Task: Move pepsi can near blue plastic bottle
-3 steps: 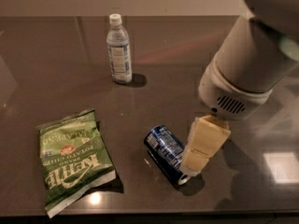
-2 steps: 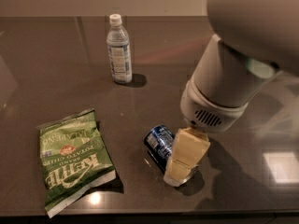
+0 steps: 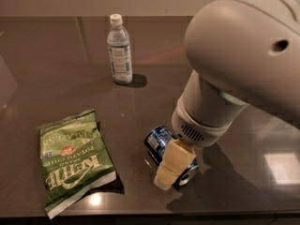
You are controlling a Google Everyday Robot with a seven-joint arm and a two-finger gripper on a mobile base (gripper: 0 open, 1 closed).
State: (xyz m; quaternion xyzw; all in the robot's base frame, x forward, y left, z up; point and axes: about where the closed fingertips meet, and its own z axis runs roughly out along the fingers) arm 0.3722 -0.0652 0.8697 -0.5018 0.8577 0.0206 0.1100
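Your can (image 3: pixel 161 143): lying at 6 o'clock, near front edge. Gripper (image 3: pixel 169 171) over it, grip cannot be told. Bottle (image 3: pixel 120 50) at 11; open table (image 3: pixel 140 108) between.

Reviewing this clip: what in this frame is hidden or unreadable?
- pepsi can: its middle is covered by the gripper, camera view.
- gripper: whether it grips the can cannot be told; the arm hides its base.
- table: far right part hidden behind the arm.
- blue plastic bottle: label text too small to read.
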